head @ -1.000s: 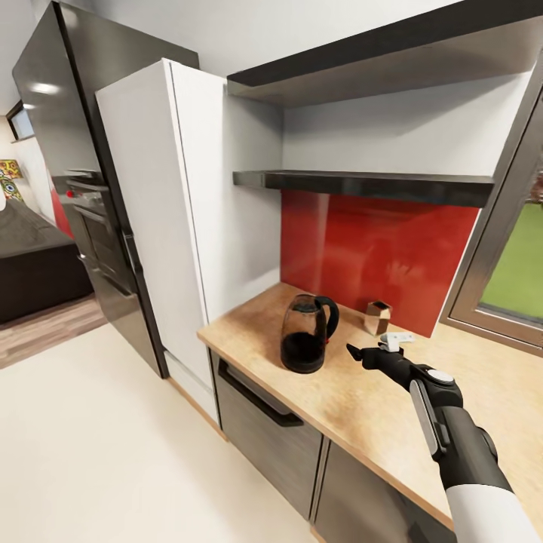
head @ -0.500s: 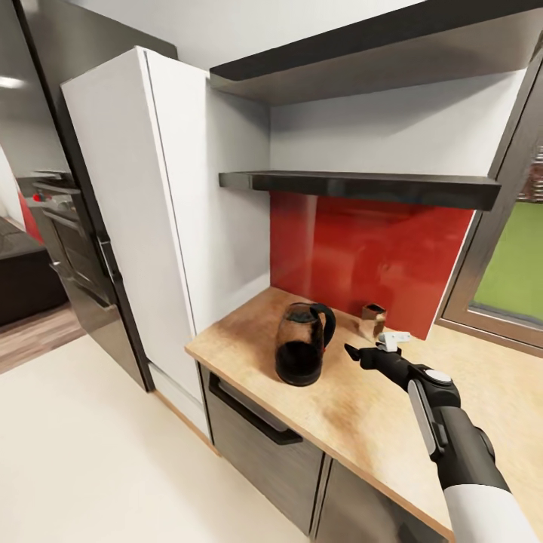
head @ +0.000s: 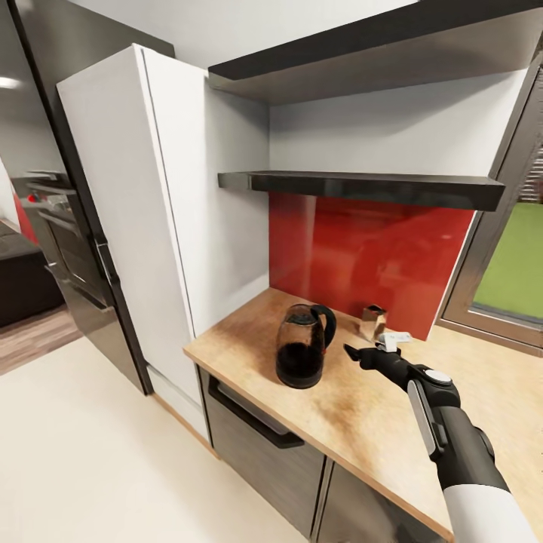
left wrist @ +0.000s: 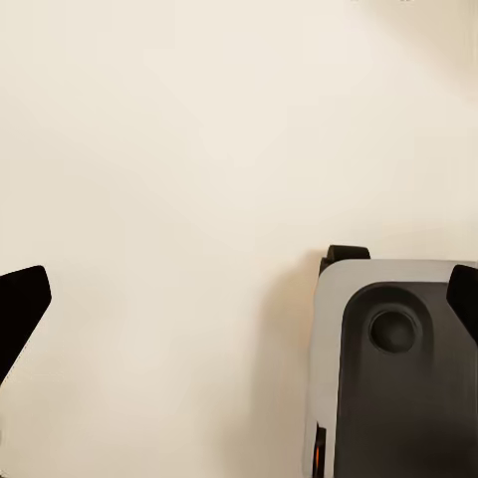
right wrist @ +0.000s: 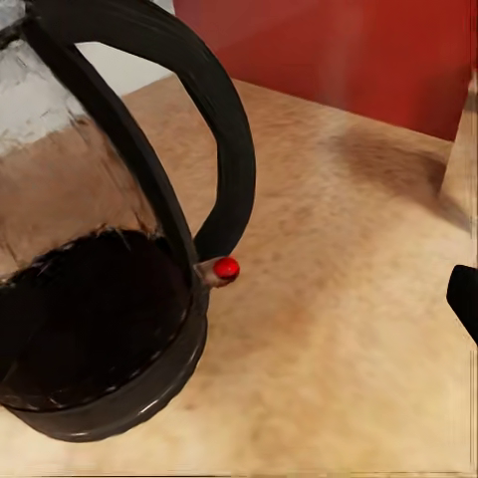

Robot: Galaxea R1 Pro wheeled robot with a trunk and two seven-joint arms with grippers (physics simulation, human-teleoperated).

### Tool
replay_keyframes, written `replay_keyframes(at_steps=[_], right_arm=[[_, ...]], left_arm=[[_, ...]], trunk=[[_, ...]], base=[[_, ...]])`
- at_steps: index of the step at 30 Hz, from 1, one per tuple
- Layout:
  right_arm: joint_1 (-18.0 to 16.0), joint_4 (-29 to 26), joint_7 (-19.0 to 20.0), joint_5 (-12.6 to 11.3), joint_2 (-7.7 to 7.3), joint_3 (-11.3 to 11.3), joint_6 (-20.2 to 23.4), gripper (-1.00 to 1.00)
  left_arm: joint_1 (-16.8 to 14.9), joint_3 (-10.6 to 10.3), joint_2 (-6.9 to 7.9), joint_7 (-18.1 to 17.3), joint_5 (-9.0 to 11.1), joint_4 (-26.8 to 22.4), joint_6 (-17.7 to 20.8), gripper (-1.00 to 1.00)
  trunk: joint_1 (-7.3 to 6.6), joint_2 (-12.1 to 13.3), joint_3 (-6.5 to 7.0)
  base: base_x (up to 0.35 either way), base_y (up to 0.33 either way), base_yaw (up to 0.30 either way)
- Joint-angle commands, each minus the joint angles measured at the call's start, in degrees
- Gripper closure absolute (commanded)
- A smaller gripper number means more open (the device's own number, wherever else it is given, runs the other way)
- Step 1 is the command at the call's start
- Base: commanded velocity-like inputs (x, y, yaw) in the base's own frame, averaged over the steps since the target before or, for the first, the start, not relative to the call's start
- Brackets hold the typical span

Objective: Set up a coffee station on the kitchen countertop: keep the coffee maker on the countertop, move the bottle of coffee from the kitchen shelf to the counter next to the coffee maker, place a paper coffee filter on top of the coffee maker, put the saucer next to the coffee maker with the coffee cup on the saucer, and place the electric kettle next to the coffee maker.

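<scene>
The electric kettle (head: 302,348), a clear glass jug with dark contents, a black base and a black loop handle, stands upright on the tan kitchen countertop (head: 354,411) near its left end. My right gripper (head: 353,351) hovers just right of the kettle's handle, open and not touching it. In the right wrist view the kettle (right wrist: 95,289) looms close, with a red switch (right wrist: 226,268) under its handle and one fingertip (right wrist: 464,297) at the edge. The dark kitchen shelf (head: 362,185) hangs above; its top is hidden from below. My left gripper (left wrist: 239,299) is open over pale floor.
A small faceted brown object (head: 372,320) lies by the red backsplash (head: 362,249). A tall white cabinet (head: 128,211) bounds the counter's left end. A dark oven unit (head: 60,226) stands beyond it. A window (head: 513,264) is at right.
The head view has shifted, so the counter and kettle sit slightly further left. My right arm holds the same pose beside the kettle.
</scene>
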Motion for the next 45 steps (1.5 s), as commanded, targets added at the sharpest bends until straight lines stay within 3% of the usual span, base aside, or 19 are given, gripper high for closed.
replay_keyframes(at_steps=[1,14,30,45], right_arm=[[-0.06,-0.05,0.36,0.16,0.03,-0.10,0.31,-1.00],[-0.06,-0.04,0.36,0.16,0.04,-0.08,0.31,-1.00],[-0.06,0.04,0.36,0.16,0.04,-0.01,0.31,-1.00],[-0.06,0.05,0.45,0.16,0.04,-0.01,0.31,-1.00]], left_arm=[[-0.05,0.51,0.00,-0.21,-0.58,0.04,-0.22,-1.00],[-0.05,0.51,0.00,-0.21,-0.58,0.04,-0.21,-1.00],[-0.05,0.51,0.00,-0.25,-0.58,0.04,-0.20,-1.00],[0.36,0.47,0.26,-0.22,-0.58,0.13,-0.20,-1.00]], trunk=[[0.04,-0.13,-0.11],[0.04,-0.13,0.29],[0.04,-0.13,0.84],[0.04,-0.13,0.89]], base=[[0.000,0.088,-0.212],[0.029,0.085,-0.279],[0.067,0.268,-0.287],[0.098,0.097,-0.032]])
